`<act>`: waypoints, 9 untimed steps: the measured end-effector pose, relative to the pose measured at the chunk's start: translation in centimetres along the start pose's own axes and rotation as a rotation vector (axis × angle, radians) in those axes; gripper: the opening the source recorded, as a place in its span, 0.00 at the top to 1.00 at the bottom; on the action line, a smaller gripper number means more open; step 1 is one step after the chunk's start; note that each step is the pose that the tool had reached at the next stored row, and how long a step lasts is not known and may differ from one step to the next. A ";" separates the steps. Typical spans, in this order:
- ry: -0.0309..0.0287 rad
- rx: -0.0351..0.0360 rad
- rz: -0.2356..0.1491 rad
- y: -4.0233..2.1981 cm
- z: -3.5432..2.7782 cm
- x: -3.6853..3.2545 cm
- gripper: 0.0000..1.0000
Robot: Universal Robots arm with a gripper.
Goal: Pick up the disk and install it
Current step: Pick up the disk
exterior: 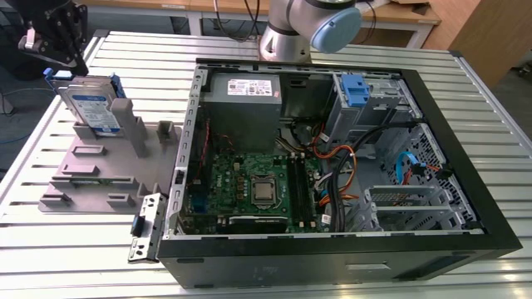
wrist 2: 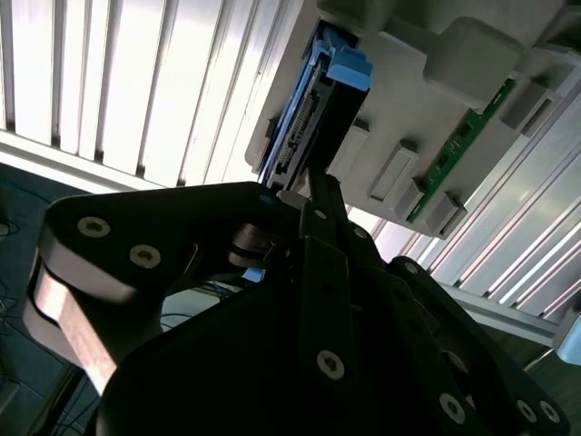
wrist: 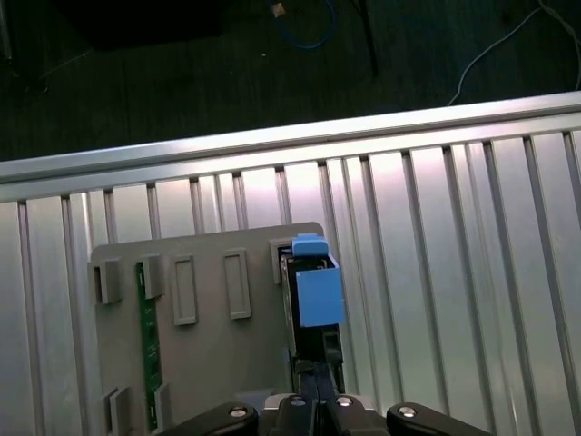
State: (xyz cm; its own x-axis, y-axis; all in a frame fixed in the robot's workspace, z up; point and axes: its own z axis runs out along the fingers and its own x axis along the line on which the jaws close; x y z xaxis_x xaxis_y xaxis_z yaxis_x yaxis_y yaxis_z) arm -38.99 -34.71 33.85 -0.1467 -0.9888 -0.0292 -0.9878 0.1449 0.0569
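The disk stands on edge in a slot at the far end of a grey holder plate, on the exterior view's left; its white-and-blue label faces the camera. My gripper hangs just above the disk's upper far corner. In both wrist views the black fingers meet with no gap. Their tips sit right at the disk's connector end, beside its blue side rail. The gripper is shut, with nothing seen between its fingers.
An open black computer case lies on the slatted metal table, with the motherboard, grey power-supply box and an upright blue latch inside. A green memory stick sits in the holder. The arm's base stands behind the case.
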 end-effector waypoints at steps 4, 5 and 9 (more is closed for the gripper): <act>-0.0001 0.0004 -0.001 0.23 0.05 -0.03 0.89; -0.0001 0.0005 -0.001 0.28 0.05 -0.03 0.89; -0.0002 0.0010 -0.001 0.47 0.07 -0.02 0.89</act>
State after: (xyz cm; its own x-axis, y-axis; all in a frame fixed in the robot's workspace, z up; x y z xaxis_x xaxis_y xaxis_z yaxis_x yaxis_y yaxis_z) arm -39.46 -34.62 33.81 -0.1458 -0.9889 -0.0294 -0.9880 0.1440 0.0558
